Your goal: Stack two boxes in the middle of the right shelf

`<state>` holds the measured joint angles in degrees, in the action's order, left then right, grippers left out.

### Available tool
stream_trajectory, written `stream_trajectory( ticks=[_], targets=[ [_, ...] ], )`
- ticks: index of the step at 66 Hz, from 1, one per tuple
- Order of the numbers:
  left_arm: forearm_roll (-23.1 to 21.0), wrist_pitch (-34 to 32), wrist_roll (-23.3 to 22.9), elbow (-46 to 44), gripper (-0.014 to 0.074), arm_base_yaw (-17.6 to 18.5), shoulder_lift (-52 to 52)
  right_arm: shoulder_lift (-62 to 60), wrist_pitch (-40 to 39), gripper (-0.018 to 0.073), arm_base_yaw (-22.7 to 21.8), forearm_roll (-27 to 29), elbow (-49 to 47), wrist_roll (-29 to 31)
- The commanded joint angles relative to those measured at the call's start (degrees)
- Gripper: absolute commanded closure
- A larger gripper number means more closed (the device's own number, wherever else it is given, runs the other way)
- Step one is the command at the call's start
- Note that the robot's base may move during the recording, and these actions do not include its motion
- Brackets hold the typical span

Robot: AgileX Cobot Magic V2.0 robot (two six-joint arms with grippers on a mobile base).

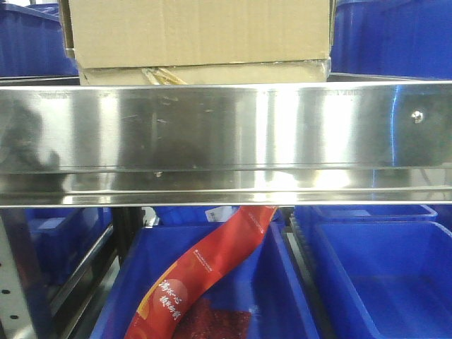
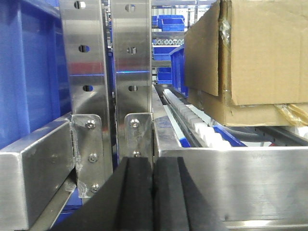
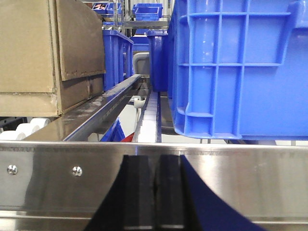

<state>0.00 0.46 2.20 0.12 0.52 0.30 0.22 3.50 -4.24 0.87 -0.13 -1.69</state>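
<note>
Shiny stainless-steel rack shelf [image 1: 226, 127] with blue plastic bins [image 3: 236, 67] around; tall brown cardboard box [image 1: 198, 28] already sits on flatter taped cardboard box [image 1: 212, 73] there. Left gripper [image 2: 153, 197] and right gripper [image 3: 157, 192] both closed, empty. Cardboard looks light, dentable; grip opposite side walls.

Two stacked cardboard boxes: the taller box [image 1: 198, 28] sits on the flatter box [image 1: 205, 73], upper centre of the front view, on the shelf [image 1: 226, 127] behind its front lip. Plastic bins [image 1: 395, 35] stand beside them at upper left and upper right. Below the shelf, a snack packet [image 1: 205, 268] leans in a lower bin [image 1: 282, 282], with another bin [image 1: 388, 268] to its right.
</note>
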Motion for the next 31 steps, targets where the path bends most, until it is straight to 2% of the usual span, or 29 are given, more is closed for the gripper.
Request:
stream_trajectory(
  ticks=[1, 31],
  targets=[
    [0.3, -1.5, 0.2, -0.1, 0.0687, -0.2, -0.3, -0.2, -1.4, 0.0728, -0.2, 0.2, 0.1, 0.2],
    [0.3, -1.5, 0.2, -0.1, 0.0687, -0.2, -0.3, -0.2, -1.4, 0.0728, -0.2, 0.2, 0.1, 0.2]
  ],
)
